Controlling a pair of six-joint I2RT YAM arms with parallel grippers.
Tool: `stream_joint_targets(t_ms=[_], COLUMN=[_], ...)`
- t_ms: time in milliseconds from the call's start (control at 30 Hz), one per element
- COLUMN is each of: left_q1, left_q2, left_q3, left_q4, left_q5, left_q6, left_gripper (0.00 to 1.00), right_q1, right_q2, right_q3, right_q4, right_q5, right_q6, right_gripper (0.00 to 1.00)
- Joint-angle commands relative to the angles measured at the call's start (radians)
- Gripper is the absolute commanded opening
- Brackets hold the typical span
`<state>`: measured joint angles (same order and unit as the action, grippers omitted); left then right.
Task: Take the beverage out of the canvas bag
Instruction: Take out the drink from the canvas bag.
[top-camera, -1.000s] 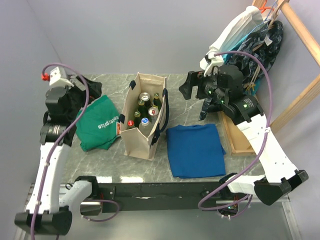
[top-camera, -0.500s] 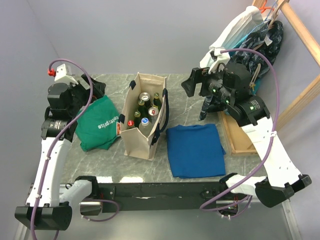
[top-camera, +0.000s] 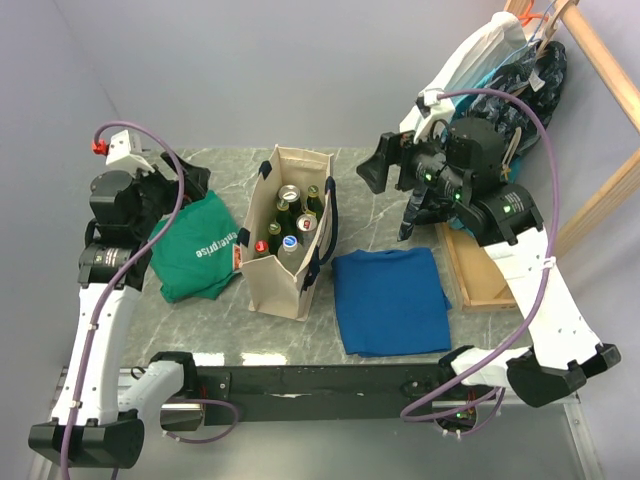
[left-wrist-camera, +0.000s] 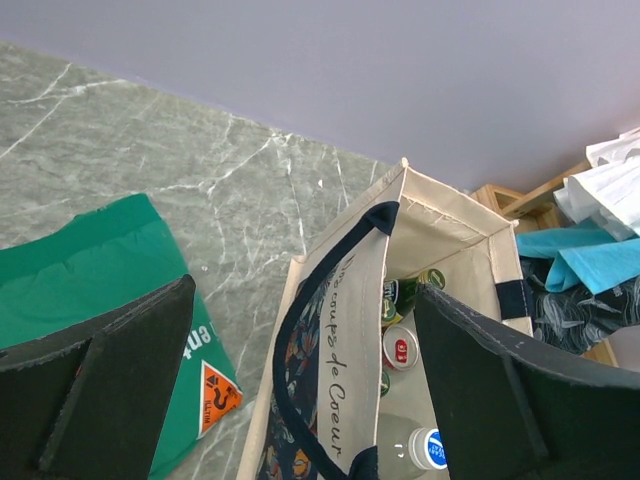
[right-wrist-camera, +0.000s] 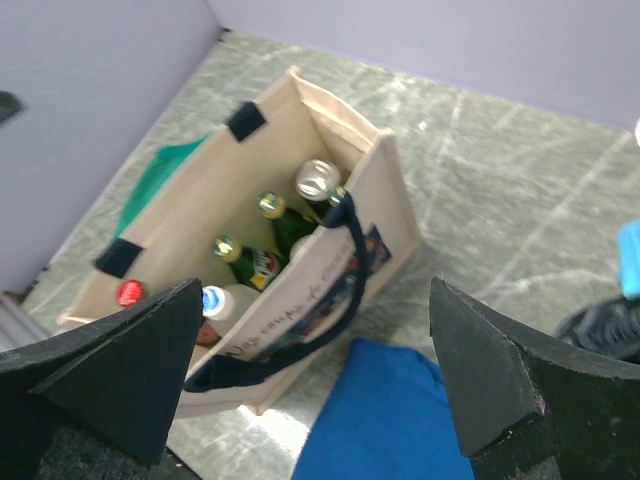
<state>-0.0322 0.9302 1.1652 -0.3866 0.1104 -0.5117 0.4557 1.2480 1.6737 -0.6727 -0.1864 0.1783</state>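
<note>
Beverages (right-wrist-camera: 262, 265) stand upright in the open canvas bag (top-camera: 280, 285) mid-worktop (top-camera: 380, 200), caps up for a top grab. Your left fingers (left-wrist-camera: 120, 370) and right fingers (right-wrist-camera: 490, 380) hang spread and empty, flanking it, aimed inward.

I see the canvas bag (top-camera: 278, 286) standing upright and open at the top, left of centre on the table (top-camera: 370, 200). It is a boxy cream-beige tote with dark navy strap handles (right-wrist-camera: 352, 250) and script lettering on its long side. The drinks stand packed inside it: a silver can (top-camera: 290, 194), green glass bottles (right-wrist-camera: 255, 265) with gold caps, a red cap (top-camera: 261, 246), and a clear bottle with a blue-and-white cap (top-camera: 290, 241).
</note>
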Motion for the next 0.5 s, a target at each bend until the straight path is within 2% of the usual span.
stream_joint_targets(t_ms=[0, 100, 233, 400, 467], left_q1=[0.003, 0.002, 0.003, 0.003, 0.003], left_q2=[0.009, 0.030, 0.044, 0.073, 0.091], left_q3=[0.001, -0.001, -0.012, -0.021, -0.016], left_q4=[-0.003, -0.009, -0.018, -0.011, -0.001], left_q5=[0.029, 0.032, 0.009, -0.012, 0.033], left_q6=[0.036, 0.047, 0.068, 0.073, 0.070], left_gripper=[0.96, 0.96, 0.96, 0.96, 0.96], right_q1=[0.020, 0.041, 0.043, 0.011, 0.009], right_q2=[0.057, 0.083, 0.053, 0.080, 0.080], right_q3=[0.113, 0.124, 0.054, 0.057, 0.046], right_q4=[-0.034, -0.047, 0.019, 0.009, 0.016], right_q5=[-0.076, -0.033, 0.133, 0.085, 0.076], right_q6=[0.021, 0.015, 0.108, 0.115, 0.090], right_gripper=[1.00, 1.00, 1.00, 1.00, 1.00])
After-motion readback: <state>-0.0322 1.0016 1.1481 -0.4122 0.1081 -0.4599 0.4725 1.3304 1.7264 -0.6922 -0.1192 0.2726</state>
